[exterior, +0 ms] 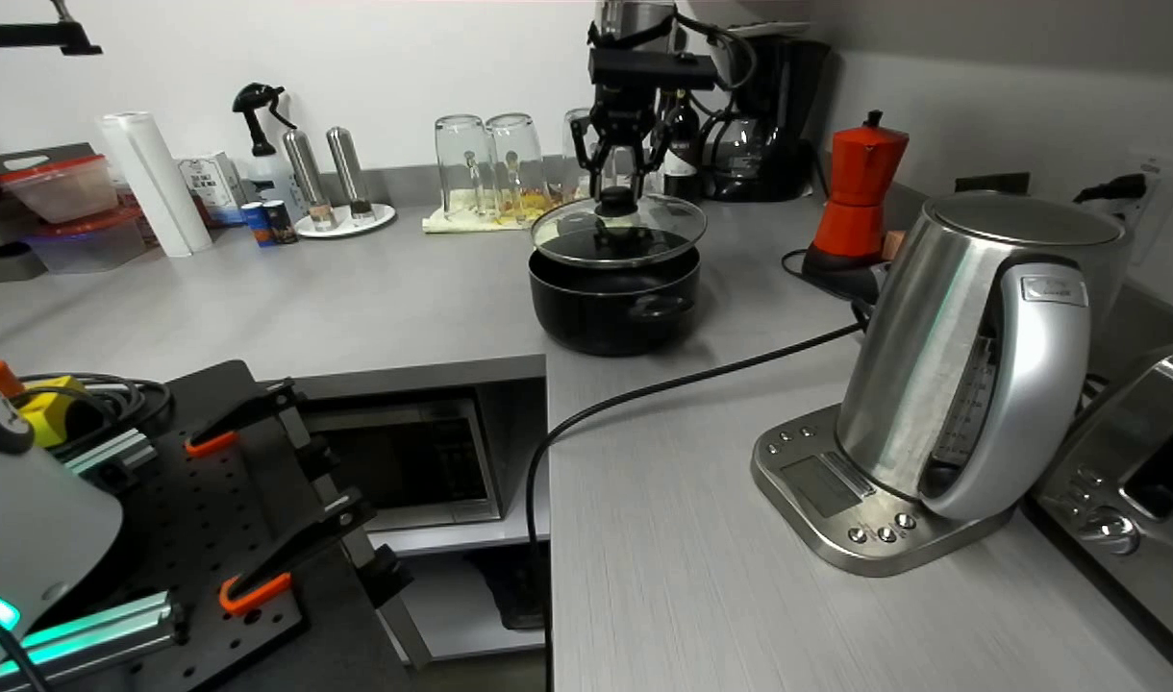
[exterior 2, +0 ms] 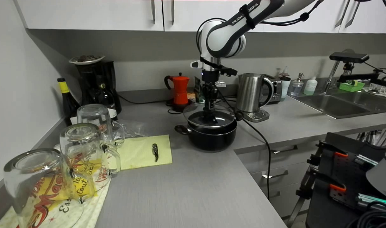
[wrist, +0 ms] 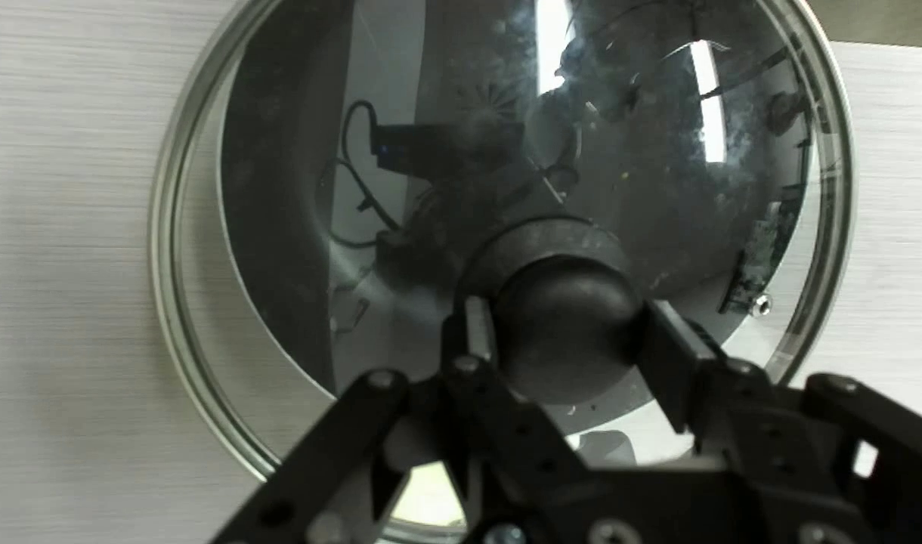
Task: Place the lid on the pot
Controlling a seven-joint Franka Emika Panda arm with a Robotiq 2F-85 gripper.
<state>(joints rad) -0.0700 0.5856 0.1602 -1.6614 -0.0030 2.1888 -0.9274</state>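
Observation:
The lid (exterior: 649, 235) is a clear glass disc with a metal rim and a dark knob. My gripper (exterior: 616, 183) points down with its fingers on both sides of the knob, shut on it. The black pot (exterior: 606, 312) stands on the counter right below. In both exterior views a dark gap shows between the front of the lid (exterior 2: 196, 118) and the rim of the pot (exterior 2: 212, 141). In the wrist view the gripper (wrist: 570, 332) grips the knob, and the lid (wrist: 499, 174) covers most of the dark pot, reaching past it at the lower left.
The steel kettle (exterior: 913, 365) and red moka pot (exterior: 856, 187) stand on the same counter. A black cable (exterior: 663, 384) runs beside the pot. Upturned glass mugs (exterior 2: 82, 148) and a yellow cloth (exterior 2: 142, 152) lie toward the wall. A coffee maker (exterior: 764, 115) stands behind.

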